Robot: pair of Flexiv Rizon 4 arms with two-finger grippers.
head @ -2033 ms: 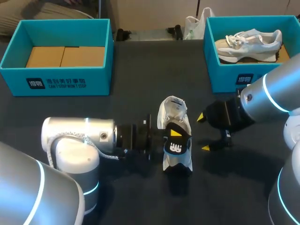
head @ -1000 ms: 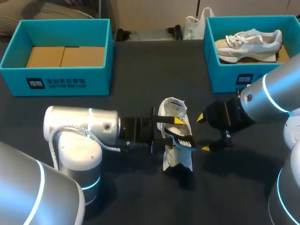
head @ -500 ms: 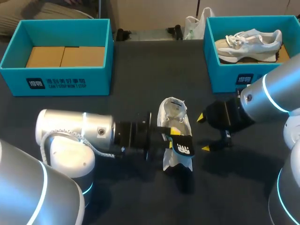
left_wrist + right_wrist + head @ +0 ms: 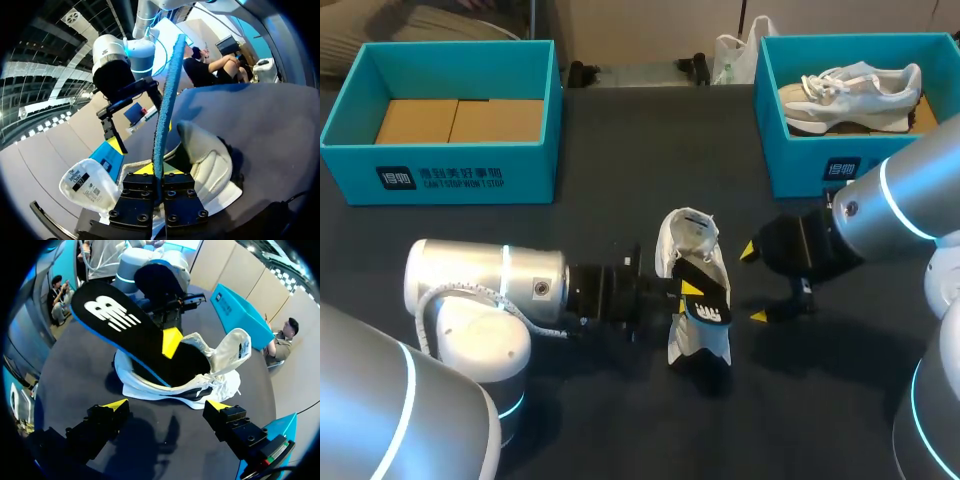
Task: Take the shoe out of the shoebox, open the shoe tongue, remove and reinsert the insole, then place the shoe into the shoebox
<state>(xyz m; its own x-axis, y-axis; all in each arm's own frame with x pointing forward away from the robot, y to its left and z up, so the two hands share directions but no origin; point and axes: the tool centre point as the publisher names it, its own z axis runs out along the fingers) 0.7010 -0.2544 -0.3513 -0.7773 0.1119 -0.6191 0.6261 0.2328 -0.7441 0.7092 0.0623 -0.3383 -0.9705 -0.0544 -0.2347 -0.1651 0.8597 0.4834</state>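
Observation:
A white shoe (image 4: 687, 262) lies on the dark table, toe away from the robot, its tongue (image 4: 234, 347) folded back. A black insole (image 4: 708, 300) with a blue edge (image 4: 167, 100) stands partly in the shoe's opening, heel end raised. My left gripper (image 4: 691, 289) is shut on the insole, which shows edge-on between its fingers in the left wrist view (image 4: 159, 172). One of that gripper's yellow fingertips (image 4: 172, 341) presses the insole's black face (image 4: 125, 325). Just right of the shoe (image 4: 200, 377), my right gripper (image 4: 757, 283) hangs open (image 4: 167, 405) and holds nothing.
A teal shoebox (image 4: 440, 170) with brown cardboard inside stands at the back left. At the back right, a second teal shoebox (image 4: 800, 165) holds another pale shoe (image 4: 850, 90). A white plastic bag (image 4: 732, 50) lies at the far table edge.
My left gripper still holds the insole in the shoe's opening. The right arm and the shoe have stayed still.

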